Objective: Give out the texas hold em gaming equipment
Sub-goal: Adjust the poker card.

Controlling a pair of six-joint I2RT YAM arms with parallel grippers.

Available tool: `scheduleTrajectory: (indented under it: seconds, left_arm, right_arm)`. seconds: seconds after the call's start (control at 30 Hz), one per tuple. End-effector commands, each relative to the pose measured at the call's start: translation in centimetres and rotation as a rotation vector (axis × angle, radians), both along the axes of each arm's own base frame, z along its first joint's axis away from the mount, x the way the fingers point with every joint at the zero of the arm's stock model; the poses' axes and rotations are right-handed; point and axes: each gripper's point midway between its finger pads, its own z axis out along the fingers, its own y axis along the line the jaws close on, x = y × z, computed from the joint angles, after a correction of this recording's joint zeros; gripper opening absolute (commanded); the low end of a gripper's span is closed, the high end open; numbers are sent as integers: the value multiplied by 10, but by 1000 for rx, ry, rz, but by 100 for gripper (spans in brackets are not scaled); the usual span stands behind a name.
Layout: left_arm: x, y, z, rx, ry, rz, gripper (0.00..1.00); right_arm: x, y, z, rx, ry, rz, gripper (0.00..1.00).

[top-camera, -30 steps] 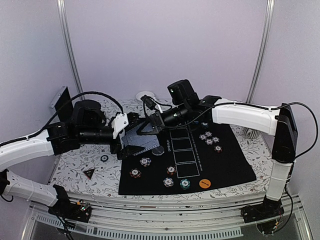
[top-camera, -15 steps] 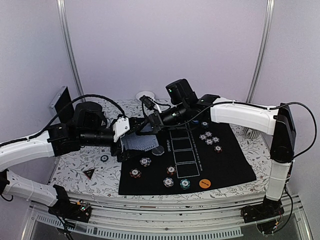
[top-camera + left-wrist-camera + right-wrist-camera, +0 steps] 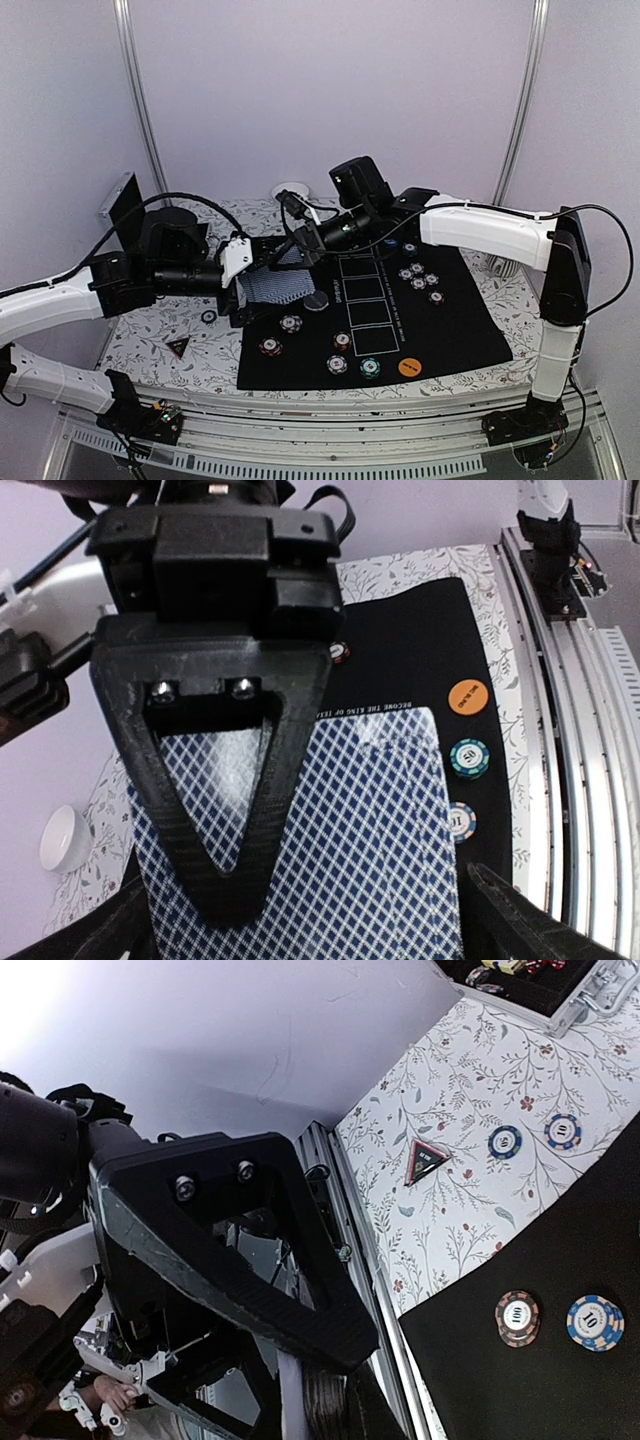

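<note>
Over the black mat's (image 3: 450, 330) far-left corner, hand-over of fanned playing cards (image 3: 380, 820): pinched shut in the left gripper (image 3: 303, 243), flanked by the right gripper (image 3: 305, 880). Next, close right on the fan. On the mat: five poker chips (image 3: 291, 323) near edge, perhaps six far right, one orange button (image 3: 408, 366); off its left edge, one triangle marker (image 3: 178, 347)
</note>
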Motion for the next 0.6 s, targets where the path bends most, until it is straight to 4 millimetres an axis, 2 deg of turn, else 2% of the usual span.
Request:
scheduleTrajectory:
  seconds: [0.0,0.27,0.43,0.57]
  left_arm:
    - [11,-4,-20,75,32,59,98]
    - [18,-4,-43,167,2,93,98]
    - [-18,-22,-26,52,30,-88,98]
    - [-20,-18,-35,88,22,-90,98]
  right_arm:
    - [6,6,21,57,-28,-8,2]
    - [6,9,23,64,-6,-6,2]
    - [8,11,18,57,-1,-8,2]
    - [9,12,15,53,9,-7,2]
